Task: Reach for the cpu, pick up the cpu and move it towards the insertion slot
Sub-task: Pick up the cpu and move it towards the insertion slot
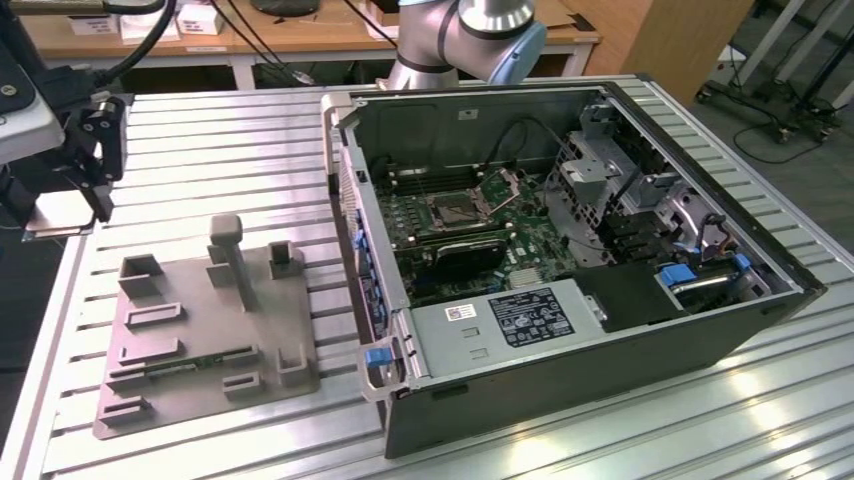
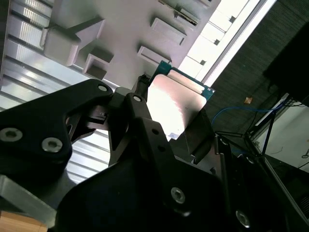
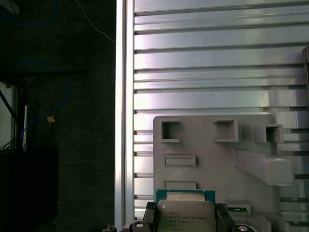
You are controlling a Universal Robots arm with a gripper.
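Between the fingers (image 3: 150, 216) of your gripper (image 3: 187, 220): the cpu (image 2: 176, 104), clamped by opposite edges, clear of the grey fixture (image 3: 212, 145) beyond them. Step judged: carry. Insertion slot (image 1: 461, 210) well apart from the fingers; you likely need a level, steady hold.
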